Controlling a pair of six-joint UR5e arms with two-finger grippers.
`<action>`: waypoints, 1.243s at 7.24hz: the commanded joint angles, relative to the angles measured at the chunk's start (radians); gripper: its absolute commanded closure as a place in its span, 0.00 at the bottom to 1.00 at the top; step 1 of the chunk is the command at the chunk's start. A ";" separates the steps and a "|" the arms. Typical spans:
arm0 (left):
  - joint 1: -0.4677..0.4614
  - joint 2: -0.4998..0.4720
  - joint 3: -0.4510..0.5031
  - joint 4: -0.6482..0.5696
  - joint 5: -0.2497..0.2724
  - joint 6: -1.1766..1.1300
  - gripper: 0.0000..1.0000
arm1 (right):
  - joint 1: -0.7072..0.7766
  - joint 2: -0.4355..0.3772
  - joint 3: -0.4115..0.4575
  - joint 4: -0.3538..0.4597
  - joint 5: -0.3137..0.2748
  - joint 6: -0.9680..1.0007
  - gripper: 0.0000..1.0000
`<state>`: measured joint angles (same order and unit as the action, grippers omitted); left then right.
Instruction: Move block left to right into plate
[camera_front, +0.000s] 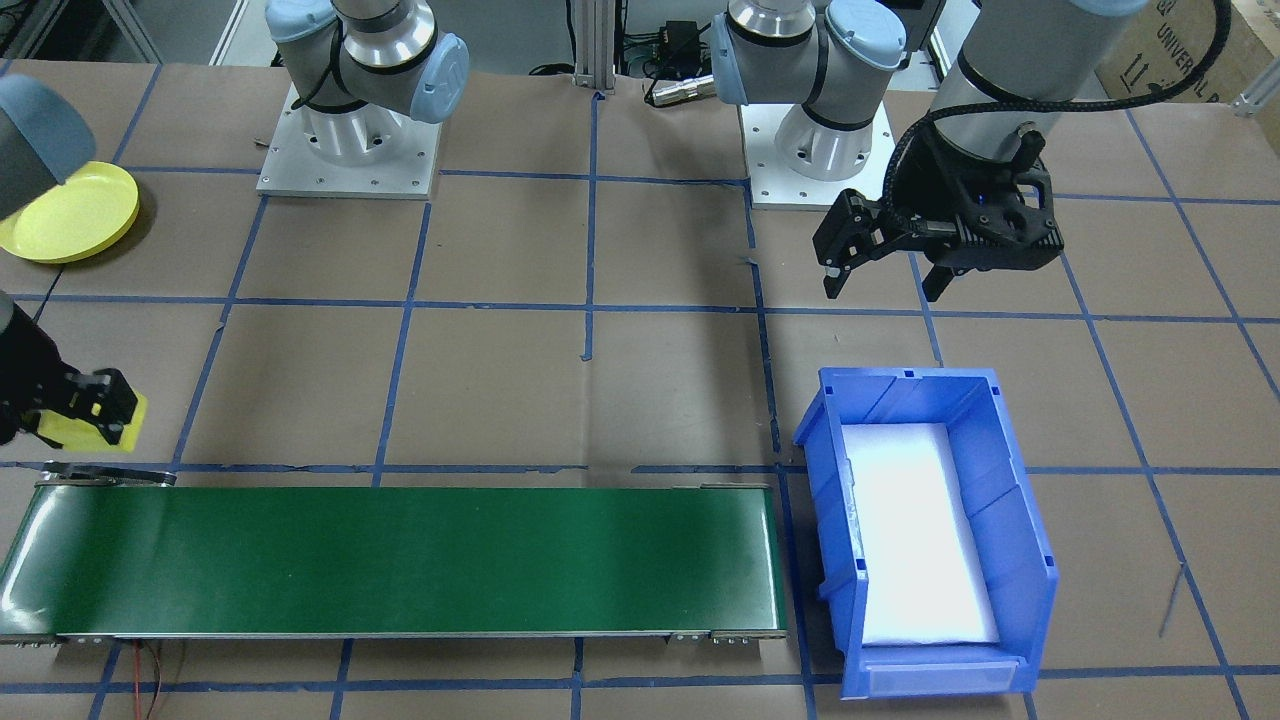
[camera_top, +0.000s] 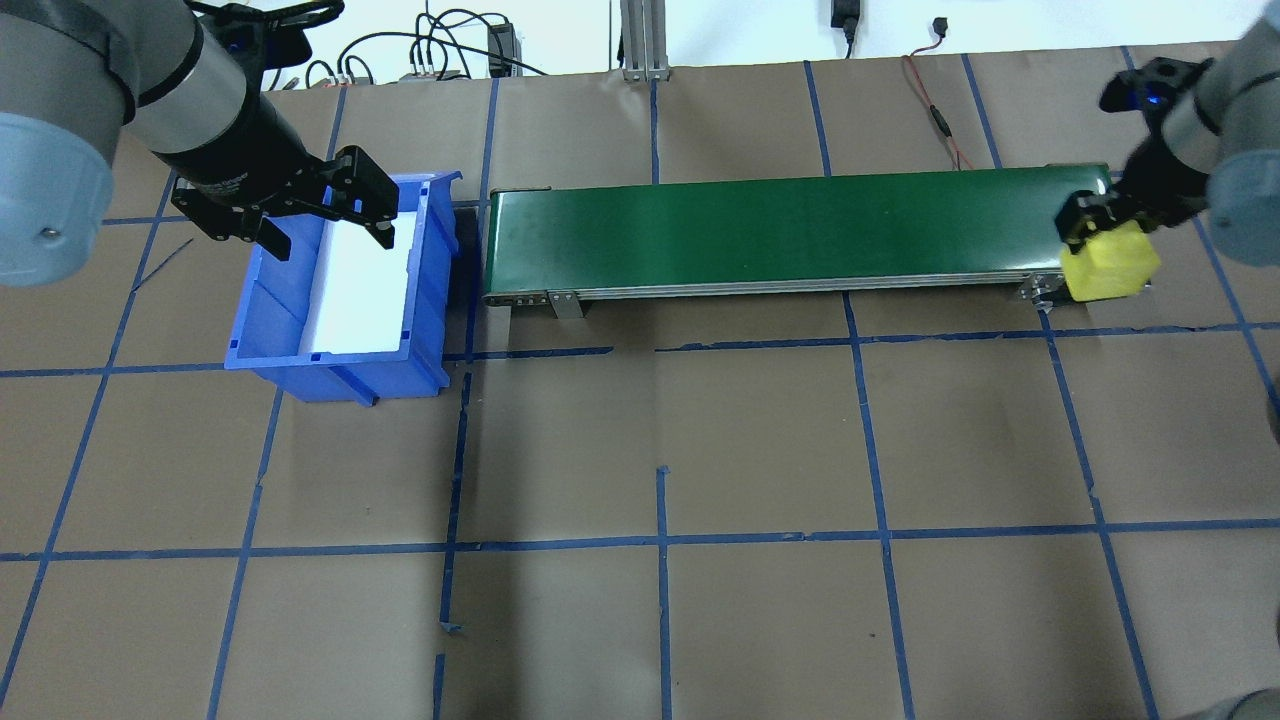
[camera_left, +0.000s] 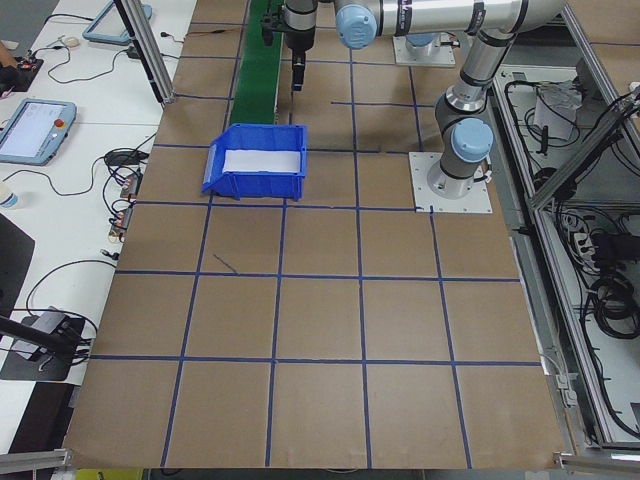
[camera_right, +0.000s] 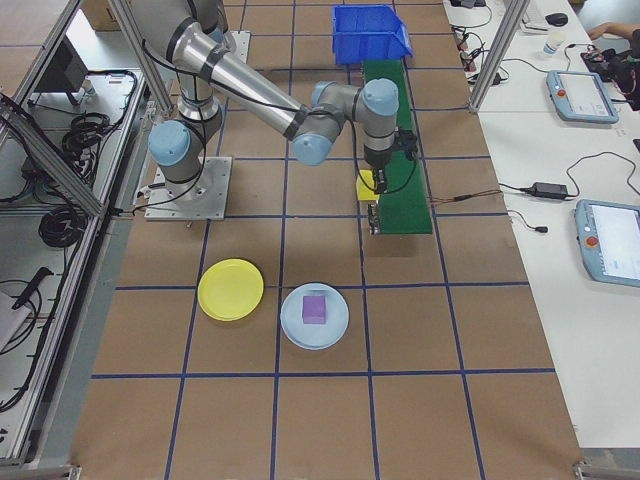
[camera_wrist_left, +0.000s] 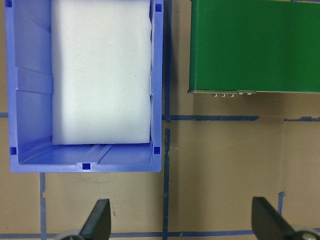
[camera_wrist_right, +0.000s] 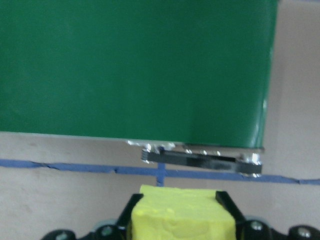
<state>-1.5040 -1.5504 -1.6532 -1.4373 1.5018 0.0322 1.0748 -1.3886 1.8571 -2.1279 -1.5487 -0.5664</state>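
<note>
A yellow block (camera_top: 1108, 262) hangs just off the conveyor's end on my right, with my right gripper (camera_top: 1100, 245) shut on it. The same block (camera_front: 95, 425) shows at the front view's left edge, and fills the bottom of the right wrist view (camera_wrist_right: 182, 217) between the black fingers. The yellow plate (camera_front: 70, 212) lies on the table nearer the robot's base than the held block, and is also seen in the right side view (camera_right: 231, 289). My left gripper (camera_front: 880, 285) hovers open and holds nothing, beside the blue bin (camera_top: 330, 300).
The green conveyor belt (camera_front: 400, 560) runs between the bin (camera_front: 930, 530) and the right gripper. White foam (camera_wrist_left: 102, 75) lines the bin. A pale blue plate (camera_right: 335, 325) with a purple block (camera_right: 314, 308) on it lies next to the yellow plate.
</note>
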 joint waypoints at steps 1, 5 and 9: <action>0.001 0.001 0.000 0.000 0.000 0.000 0.00 | -0.311 -0.121 0.193 0.011 -0.019 -0.236 0.92; -0.001 0.000 0.000 0.000 0.000 0.000 0.00 | -0.798 -0.116 0.247 0.025 -0.060 -0.585 0.89; -0.001 0.001 -0.002 0.000 0.000 0.000 0.00 | -0.800 -0.119 0.260 0.007 -0.010 -0.574 0.00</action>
<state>-1.5048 -1.5494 -1.6546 -1.4373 1.5018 0.0322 0.2707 -1.5070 2.1317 -2.1080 -1.5773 -1.1618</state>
